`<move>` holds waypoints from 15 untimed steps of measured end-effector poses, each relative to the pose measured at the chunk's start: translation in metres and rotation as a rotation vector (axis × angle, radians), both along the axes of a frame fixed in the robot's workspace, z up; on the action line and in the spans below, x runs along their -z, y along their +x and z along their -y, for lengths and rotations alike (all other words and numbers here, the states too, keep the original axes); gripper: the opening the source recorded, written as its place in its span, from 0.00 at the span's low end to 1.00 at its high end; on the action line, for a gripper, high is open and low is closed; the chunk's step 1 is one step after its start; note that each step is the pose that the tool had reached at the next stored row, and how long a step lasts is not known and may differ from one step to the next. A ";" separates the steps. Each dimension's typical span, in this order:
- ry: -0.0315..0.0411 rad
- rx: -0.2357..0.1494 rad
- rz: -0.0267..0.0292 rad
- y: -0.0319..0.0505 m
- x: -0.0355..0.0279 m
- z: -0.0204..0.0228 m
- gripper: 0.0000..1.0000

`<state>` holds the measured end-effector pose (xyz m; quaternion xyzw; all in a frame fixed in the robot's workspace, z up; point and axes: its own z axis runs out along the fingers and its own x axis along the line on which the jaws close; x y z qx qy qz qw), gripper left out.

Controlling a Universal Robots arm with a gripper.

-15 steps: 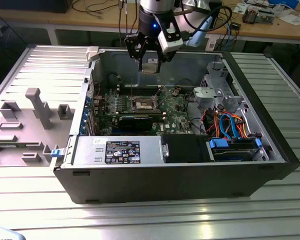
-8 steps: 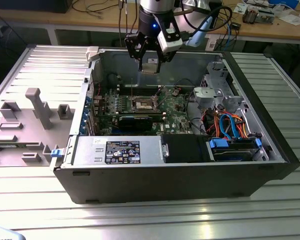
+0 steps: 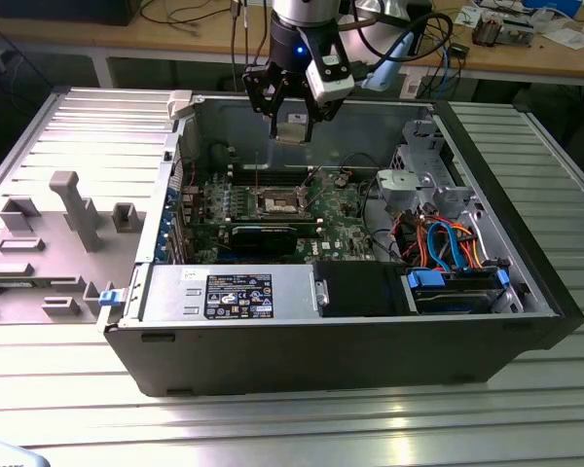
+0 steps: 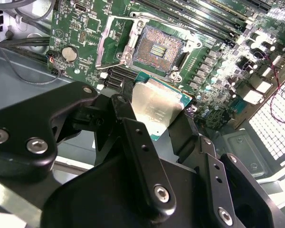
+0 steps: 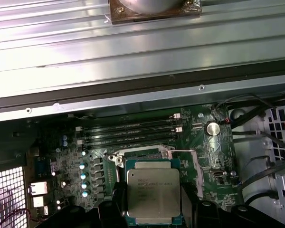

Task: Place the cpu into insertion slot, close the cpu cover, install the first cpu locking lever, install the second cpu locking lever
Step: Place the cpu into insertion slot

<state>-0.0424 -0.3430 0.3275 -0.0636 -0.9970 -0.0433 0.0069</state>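
one ribbed metal table (image 3: 68,409) carries everything, and a wooden workbench (image 3: 127,41) strewn with cables runs along its far side. at the exterior view's left, a grey plastic tray (image 3: 39,243) with upright blocks lies on the table. just beside it, in the middle, sits an open computer case (image 3: 321,350) lying on its side. inside the case, a power supply (image 3: 238,292) lies along the near wall. beyond it is a green motherboard (image 3: 341,209), with a long black card (image 3: 268,233) across its near part. toward the exterior view's right, the case holds a metal drive cage (image 3: 419,185) and a tangle of blue and orange cables (image 3: 448,248).

the gripper (image 3: 292,131) hangs above the far part of the case, over the motherboard. its black fingers (image 4: 126,118) pinch the cpu (image 5: 153,197) by two opposite edges. the chip is in the air, clear of the board. the insertion slot (image 4: 157,49) lies bare, its dark centre showing. the cpu cover (image 4: 104,47) stands swung up at one edge of it. in the first wrist view, rows of memory slots (image 5: 128,133) and a coin battery (image 5: 212,128) lie near the slot.
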 end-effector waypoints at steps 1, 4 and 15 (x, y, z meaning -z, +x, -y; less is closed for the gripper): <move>0.0000 0.002 0.0000 0.0000 0.0000 0.0000 0.55; -0.0001 0.006 0.0000 0.0000 0.0000 0.0000 0.55; -0.0001 0.023 0.0000 0.0000 0.0001 0.0000 0.55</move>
